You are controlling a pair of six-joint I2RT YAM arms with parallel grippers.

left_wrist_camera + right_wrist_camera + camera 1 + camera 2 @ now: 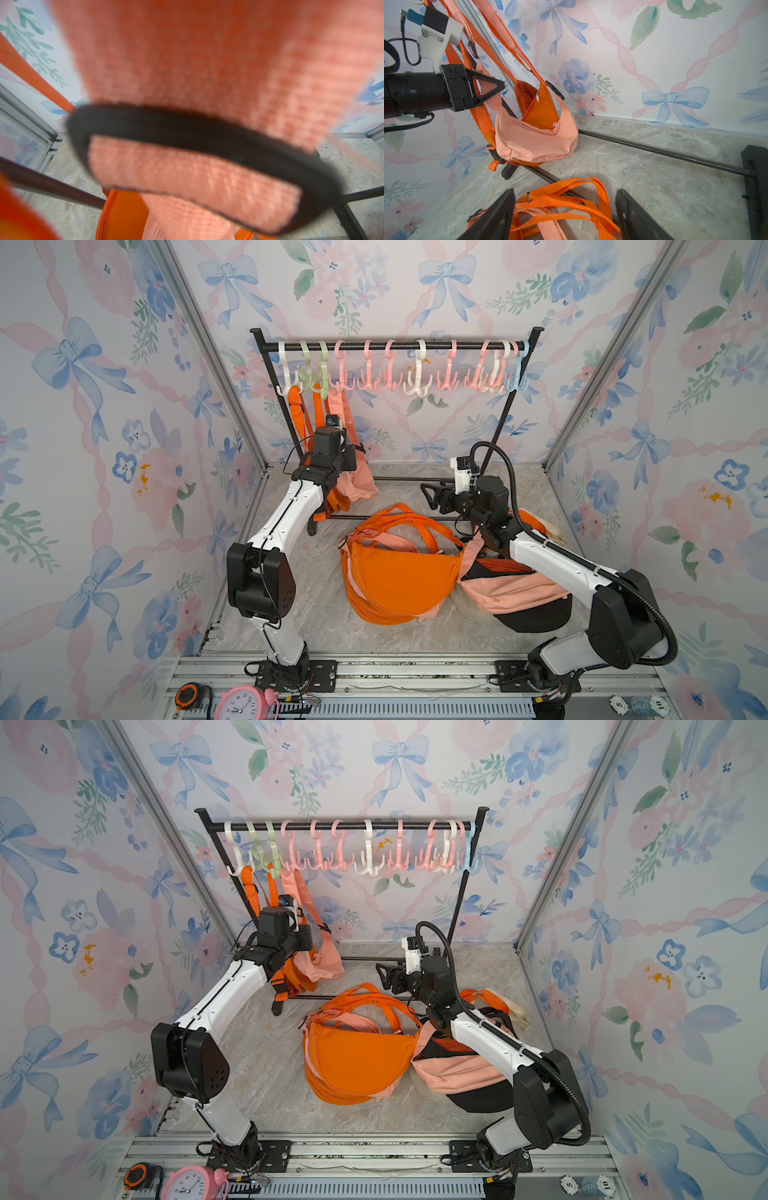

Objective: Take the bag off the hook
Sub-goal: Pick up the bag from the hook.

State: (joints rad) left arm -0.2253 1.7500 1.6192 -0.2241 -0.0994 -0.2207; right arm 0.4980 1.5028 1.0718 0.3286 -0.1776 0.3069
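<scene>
The peach sling bag (pixel 533 137) hangs below our left gripper (pixel 500 86), whose jaws are clenched on its strap (pixel 496 102); above them the strap loops a pink hook (pixel 341 369). We should lift until the loop clears the tip, then draw back. The right gripper (pixel 566 216) gapes empty over orange straps (pixel 560 199). Floral walls (pixel 104 448) crowd the marbled floor (pixel 654 176).

The peach bag (pixel 322 965) hung from a pink hook (pixel 287 849) at the rack's (pixel 340 826) left end, with the left arm (pixel 232 986) against its straps. In front of the rack lay a heap of bags (pixel 357 1056). The right gripper (pixel 384 977) hovered nearer the rack, jaws apart.
</scene>
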